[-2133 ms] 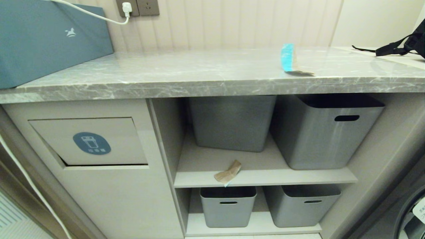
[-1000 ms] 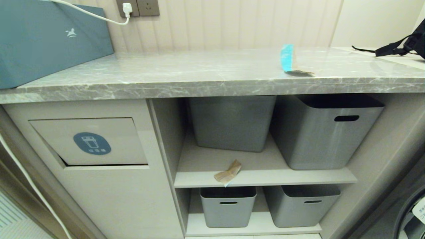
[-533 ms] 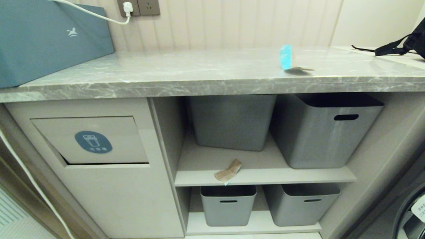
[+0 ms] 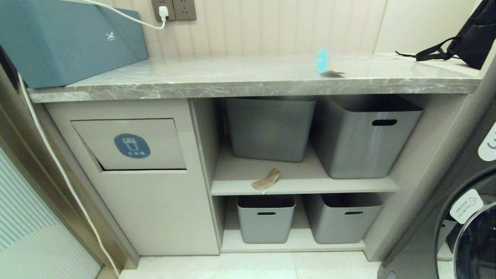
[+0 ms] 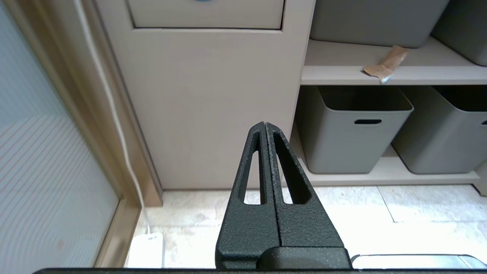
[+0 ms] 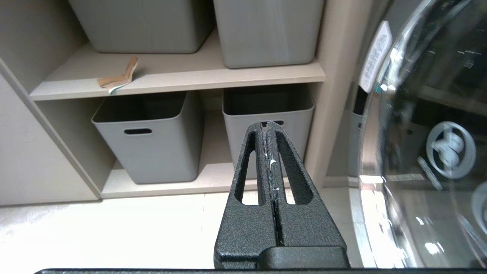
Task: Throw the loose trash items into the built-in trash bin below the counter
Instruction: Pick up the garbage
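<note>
Both claws, left (image 5: 265, 125) and right (image 6: 268, 125), are clenched shut, textured black wedges hanging low over pale floor tile, while one brown cardboard scrap (image 4: 266, 181) lies at the shelf's front edge before grey plastic tubs (image 4: 271, 128), a blue one (image 4: 322, 61) stands on the marble counter (image 4: 217, 79), and the beige bin flap (image 4: 131, 144) sits left.
</note>
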### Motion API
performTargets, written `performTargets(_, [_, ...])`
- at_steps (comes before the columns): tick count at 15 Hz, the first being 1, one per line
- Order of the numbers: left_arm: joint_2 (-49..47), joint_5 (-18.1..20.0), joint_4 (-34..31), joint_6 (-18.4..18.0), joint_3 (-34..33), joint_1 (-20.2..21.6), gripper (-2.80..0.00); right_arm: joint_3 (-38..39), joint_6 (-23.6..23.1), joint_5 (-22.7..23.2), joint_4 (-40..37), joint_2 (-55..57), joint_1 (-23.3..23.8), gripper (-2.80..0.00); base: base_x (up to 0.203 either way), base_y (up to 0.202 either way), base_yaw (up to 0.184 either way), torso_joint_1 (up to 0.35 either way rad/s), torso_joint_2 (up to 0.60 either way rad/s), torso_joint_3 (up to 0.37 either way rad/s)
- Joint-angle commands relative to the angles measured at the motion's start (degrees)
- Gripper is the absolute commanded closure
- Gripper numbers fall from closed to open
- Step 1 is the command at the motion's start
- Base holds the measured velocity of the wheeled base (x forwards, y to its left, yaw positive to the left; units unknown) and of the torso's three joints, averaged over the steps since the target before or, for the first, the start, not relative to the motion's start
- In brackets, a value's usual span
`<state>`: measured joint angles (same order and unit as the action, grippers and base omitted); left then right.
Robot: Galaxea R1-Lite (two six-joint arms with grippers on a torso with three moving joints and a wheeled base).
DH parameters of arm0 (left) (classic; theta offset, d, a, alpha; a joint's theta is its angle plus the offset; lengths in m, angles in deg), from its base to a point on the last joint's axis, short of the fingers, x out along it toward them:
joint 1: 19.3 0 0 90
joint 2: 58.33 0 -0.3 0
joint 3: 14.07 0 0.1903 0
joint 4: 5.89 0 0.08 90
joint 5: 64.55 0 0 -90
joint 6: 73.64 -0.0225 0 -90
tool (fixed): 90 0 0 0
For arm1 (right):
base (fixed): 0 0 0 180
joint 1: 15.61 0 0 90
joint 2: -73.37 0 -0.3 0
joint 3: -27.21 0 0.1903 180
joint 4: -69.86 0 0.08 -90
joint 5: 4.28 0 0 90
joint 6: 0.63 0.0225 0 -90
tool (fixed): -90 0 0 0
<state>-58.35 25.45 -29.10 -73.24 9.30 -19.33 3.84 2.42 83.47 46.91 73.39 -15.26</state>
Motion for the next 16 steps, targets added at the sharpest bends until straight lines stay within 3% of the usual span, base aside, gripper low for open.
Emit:
performTargets(1, [-0.15, 0.0, 0.02, 0.04, -0.18, 0.02, 0.0, 0.09, 0.03, -0.03, 0.02, 0.06, 0.0, 0.0, -0.116, 0.0, -0.006, 0.001, -0.01, 0.003])
performTargets(11, [-0.08, 1.1, 0.07, 0.19, 0.29, -0.06, 0.0, 0.09, 0.16, 0.05, 0.02, 0.06, 0.0, 0.0, 0.0, 0.0, 0.0, 0.0, 0.0, 0.0])
performTargets(13, [-2.62, 3.8, -0.77, 1.14, 6.1, -0.04, 0.0, 0.09, 0.2, 0.0, 0.02, 0.06, 0.0, 0.0, 0.0, 0.0, 0.0, 0.0, 0.0, 0.0])
performTargets(15, [-12.73, 8.4, -1.14, 2.23, 12.69, -0.26, 0.0, 0.09, 0.2, 0.05, 0.02, 0.06, 0.0, 0.0, 0.0, 0.0, 0.0, 0.0, 0.0, 0.0])
performTargets(16, [-19.59, 10.9, -0.97, 2.39, 15.82, -0.34, -2.8, 0.09, 0.2, -0.03, 0.02, 0.06, 0.0, 0.0, 0.0, 0.0, 0.0, 0.0, 0.0, 0.0])
